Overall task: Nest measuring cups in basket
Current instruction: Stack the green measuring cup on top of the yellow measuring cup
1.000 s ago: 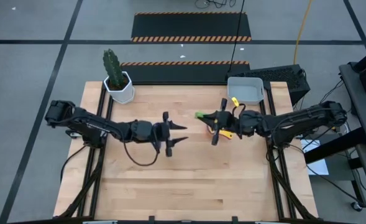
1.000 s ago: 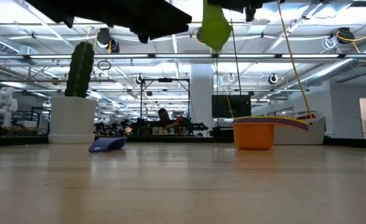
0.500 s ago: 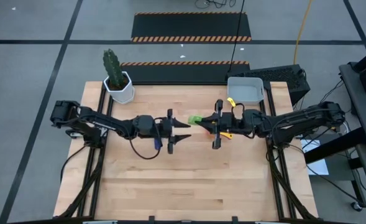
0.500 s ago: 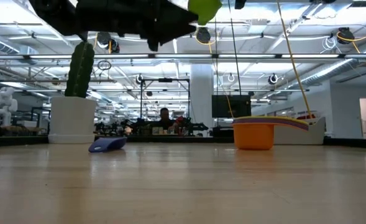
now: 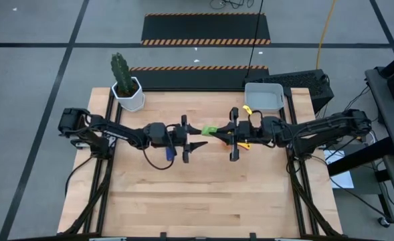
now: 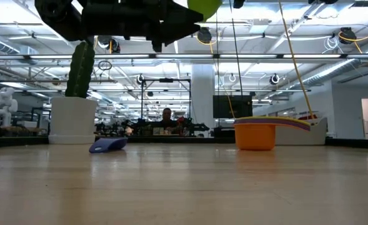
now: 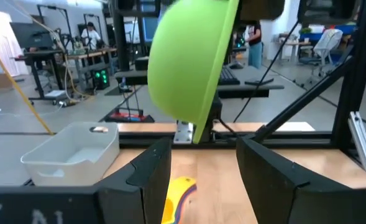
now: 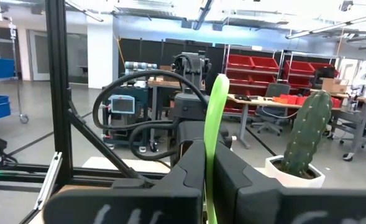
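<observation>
Green cup (image 5: 209,129) hanging mid-air above tabletop (image 5: 203,194) centre, right gripper (image 5: 218,132) fingers pinching handle. Left gripper (image 5: 195,137) facing it, fingers partly open. Basket (image 5: 264,96) at 1 o'clock, looking empty. Orange-yellow stack (image 6: 258,133) and dark blue cup (image 6: 107,145) lying outside; most nesting remaining.

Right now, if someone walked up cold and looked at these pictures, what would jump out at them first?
The green measuring cup held in the air over mid-table by the right gripper, with the left gripper open and facing it. Next, the orange cup with other cups stacked in it, standing on the table in front of the grey basket. Then the cactus pot at the far left corner.
</observation>
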Motion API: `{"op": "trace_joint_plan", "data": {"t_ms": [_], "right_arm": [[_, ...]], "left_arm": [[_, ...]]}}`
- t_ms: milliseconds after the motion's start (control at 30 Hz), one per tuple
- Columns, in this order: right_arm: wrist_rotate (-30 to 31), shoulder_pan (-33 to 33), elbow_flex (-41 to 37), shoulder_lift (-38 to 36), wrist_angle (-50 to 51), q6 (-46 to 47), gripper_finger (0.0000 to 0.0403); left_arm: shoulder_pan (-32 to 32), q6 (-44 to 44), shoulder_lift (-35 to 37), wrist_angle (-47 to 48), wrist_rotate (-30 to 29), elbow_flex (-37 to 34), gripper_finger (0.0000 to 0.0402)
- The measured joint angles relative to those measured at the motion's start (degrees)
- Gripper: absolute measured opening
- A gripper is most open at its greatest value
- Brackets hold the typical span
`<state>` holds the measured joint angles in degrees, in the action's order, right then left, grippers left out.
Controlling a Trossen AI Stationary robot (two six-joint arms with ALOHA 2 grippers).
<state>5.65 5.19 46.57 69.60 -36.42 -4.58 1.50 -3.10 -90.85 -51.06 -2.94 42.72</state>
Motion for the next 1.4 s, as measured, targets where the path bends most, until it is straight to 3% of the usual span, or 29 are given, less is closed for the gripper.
{"op": "trace_joint_plan", "data": {"t_ms": [533, 1100, 1267, 1400], "right_arm": [[-3.0, -0.05, 0.06, 1.05, -1.09, 0.03, 0.0], [-2.92, -0.35, 0.07, 1.12, -0.21, 0.63, 0.0], [-2.59, -0.35, 0.07, 0.94, 1.62, 1.13, 0.0005], [-2.49, -0.37, 0.05, -0.02, 5.9, 2.81, 0.0035]], "left_arm": [[-0.42, -1.29, -1.58, -2.53, 2.97, 0.92, 0.018], [-1.75, -2.34, -3.48, -3.11, 7.47, 1.6, 0.0013], [-1.75, -2.7, -3.48, -2.61, 8.06, 1.56, 0.0015], [-1.7, -0.91, -1.53, -1.71, 10.04, 1.51, 0.0009]]}}
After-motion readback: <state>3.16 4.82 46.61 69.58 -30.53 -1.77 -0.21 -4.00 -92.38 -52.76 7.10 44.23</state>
